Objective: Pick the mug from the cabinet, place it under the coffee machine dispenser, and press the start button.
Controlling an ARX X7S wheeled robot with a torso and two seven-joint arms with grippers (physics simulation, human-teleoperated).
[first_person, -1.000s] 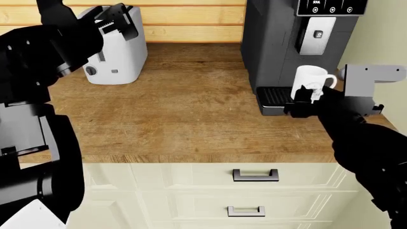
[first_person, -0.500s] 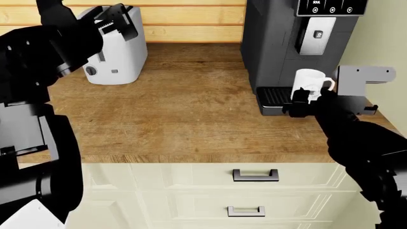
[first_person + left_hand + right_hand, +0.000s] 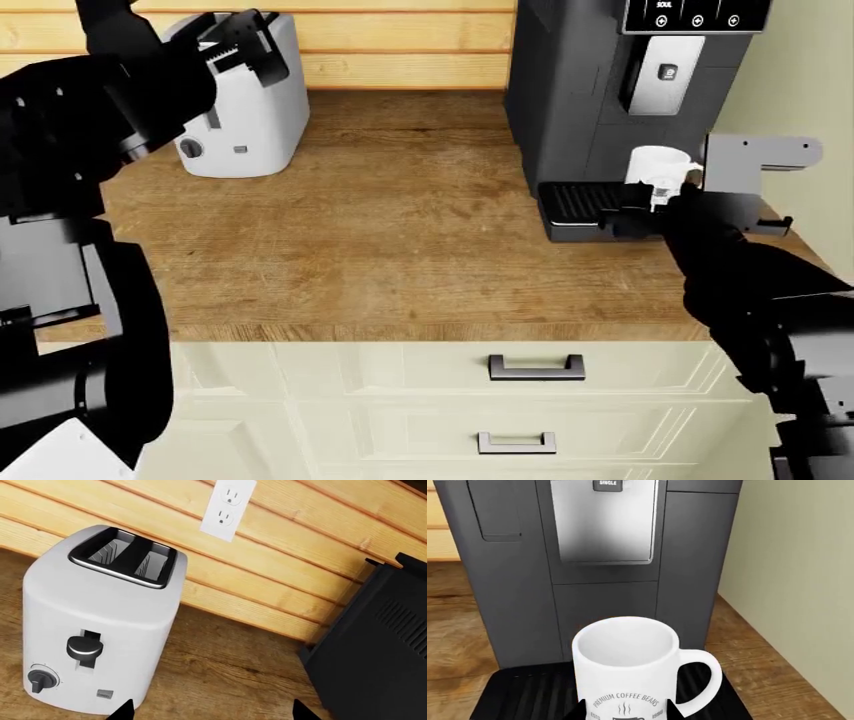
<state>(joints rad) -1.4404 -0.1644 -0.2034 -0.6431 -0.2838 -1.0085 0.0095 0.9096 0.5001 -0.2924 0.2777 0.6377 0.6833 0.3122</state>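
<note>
Mug (image 3: 626,667): white, upright, over the black drip tray (image 3: 520,697), below the silver dispenser (image 3: 604,522) of the coffee machine (image 3: 587,90); handle toward the pale wall.
Right gripper (image 3: 650,207): fingers clasp the mug's lower wall, their dark tips showing either side of its printed logo.
Left gripper (image 3: 240,45): raised near the white toaster (image 3: 100,620); fingers spread, grasping nothing.
Setting: wooden countertop (image 3: 387,220), plank backsplash with outlet (image 3: 228,507).

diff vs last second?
The right pincer, shut on the mug, lowered it toward the drip tray below the dispenser. Left arm, toaster unchanged.
</note>
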